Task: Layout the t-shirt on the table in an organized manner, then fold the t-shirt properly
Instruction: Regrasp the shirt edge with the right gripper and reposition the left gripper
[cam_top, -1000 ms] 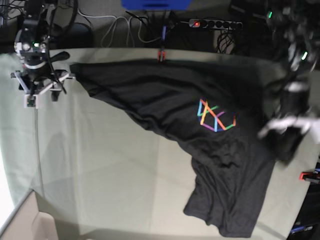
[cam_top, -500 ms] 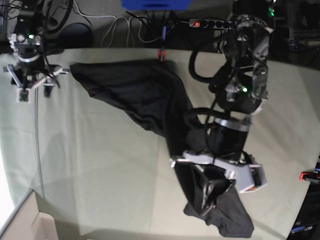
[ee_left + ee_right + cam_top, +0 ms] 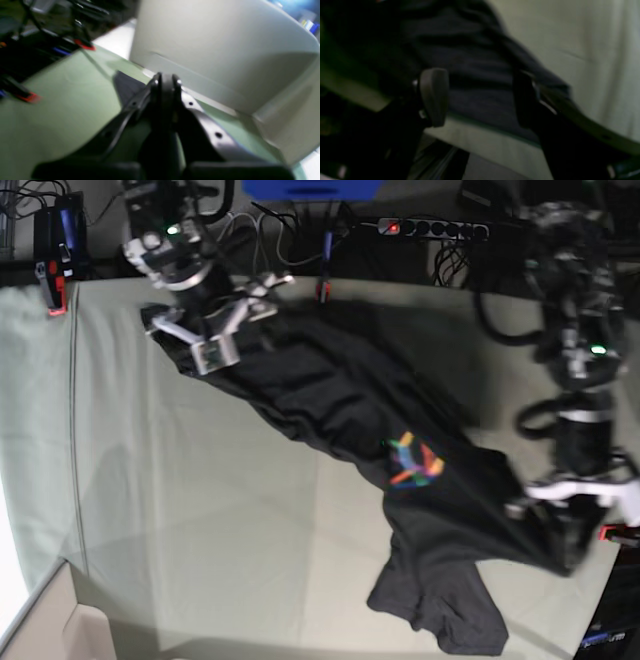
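Note:
The black t-shirt [image 3: 330, 390] lies crumpled in a diagonal band across the pale green table [image 3: 200, 510], from the far left to the near right. Its multicolour graphic [image 3: 412, 462] faces up. My left gripper [image 3: 562, 538] is at the shirt's right edge; in the left wrist view it [image 3: 165, 79] is shut with dark cloth [image 3: 125, 86] at the fingers. My right gripper [image 3: 215, 325] hovers over the shirt's far-left end. In the right wrist view it [image 3: 480, 100] is open above the dark fabric [image 3: 475, 75], by the table's edge.
A red clamp [image 3: 322, 288] sits on the far edge and another [image 3: 620, 532] at the right edge. A power strip [image 3: 430, 227] and cables lie behind the table. A pale box [image 3: 50, 620] stands at the near left corner. A large pale panel [image 3: 212, 50] fills the upper right of the left wrist view.
My left gripper swung from the table's middle back to the right edge, pulling the shirt open so the graphic shows again. My right gripper moved from the far left corner onto the shirt's far-left end.

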`<state>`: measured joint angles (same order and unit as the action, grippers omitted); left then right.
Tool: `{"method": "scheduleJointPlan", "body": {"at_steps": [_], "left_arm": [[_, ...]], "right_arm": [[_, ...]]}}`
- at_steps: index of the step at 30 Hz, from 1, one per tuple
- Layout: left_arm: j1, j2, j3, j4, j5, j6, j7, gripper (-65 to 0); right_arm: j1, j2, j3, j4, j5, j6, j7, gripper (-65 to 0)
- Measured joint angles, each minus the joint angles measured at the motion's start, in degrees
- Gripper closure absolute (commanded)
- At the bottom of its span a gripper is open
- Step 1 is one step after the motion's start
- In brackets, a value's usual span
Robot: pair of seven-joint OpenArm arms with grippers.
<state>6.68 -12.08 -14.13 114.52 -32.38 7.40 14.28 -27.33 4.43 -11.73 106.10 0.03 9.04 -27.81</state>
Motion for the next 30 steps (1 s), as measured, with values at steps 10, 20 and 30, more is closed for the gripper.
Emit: {"method": "scheduleJointPlan", "body": {"at_steps": [10,20,30], "left_arm": [[0.8,-0.8,-9.4,0.1,-4.9,-0.1,5.6,-0.1],[1.4,-0.5,-9.2,0.1,-5.0,-0.1,5.7,-0.1],[0.9,-0.5,-9.0,0.1,-5.2,-0.1,5.7,-0.1]], "right_arm": [[0.8,0.2,-7.8,-5.3,-0.2,0.0,0.0,-41.5],[8.0,-0.3,-8.6,-13.1,-0.2,-0.2,0.1,-41.4],[14.7,-3.0,-8.6,-23.3,-0.6,-0.3,1.0,-41.2]]}}
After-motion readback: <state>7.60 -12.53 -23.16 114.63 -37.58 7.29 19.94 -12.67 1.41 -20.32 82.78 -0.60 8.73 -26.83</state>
